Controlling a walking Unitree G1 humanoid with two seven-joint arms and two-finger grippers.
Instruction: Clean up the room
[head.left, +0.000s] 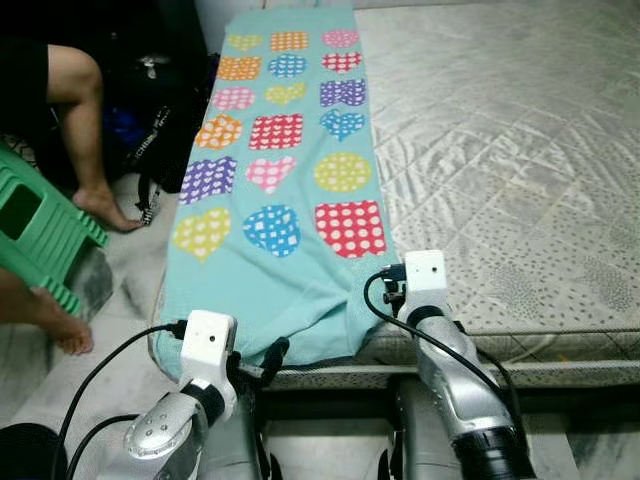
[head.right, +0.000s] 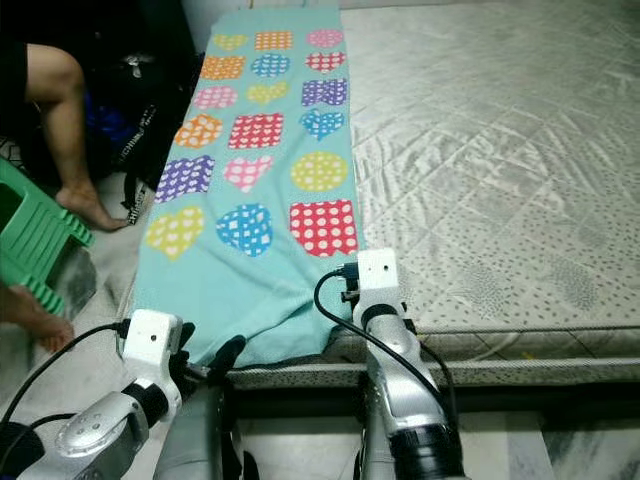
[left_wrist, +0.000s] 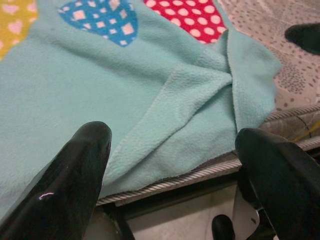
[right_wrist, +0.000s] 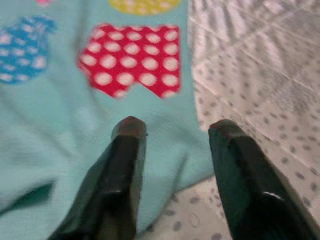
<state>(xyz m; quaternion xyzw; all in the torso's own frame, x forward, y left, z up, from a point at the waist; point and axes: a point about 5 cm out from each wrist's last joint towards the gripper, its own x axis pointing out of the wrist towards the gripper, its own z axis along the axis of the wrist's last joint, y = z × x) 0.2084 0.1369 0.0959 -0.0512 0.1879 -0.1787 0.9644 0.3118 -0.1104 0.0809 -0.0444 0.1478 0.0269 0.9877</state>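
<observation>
While the blanket (head.left: 285, 180) is lying along the left side of the mattress (head.left: 500, 170) — its near end rumpled at the edge — both grippers are hovering there with fingers apart: the left gripper (left_wrist: 170, 165) before the folded hem, the right gripper (right_wrist: 172, 132) over the blanket's right corner. A person's leg (head.left: 85, 140) is standing beside a green stool (head.left: 40, 235).

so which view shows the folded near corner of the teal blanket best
The left wrist view: the blanket corner's fold and hem sit sharp between the open left gripper fingers. The right wrist view blurs it beneath the open right gripper. Both eye views show it small, partly behind the arms.
</observation>
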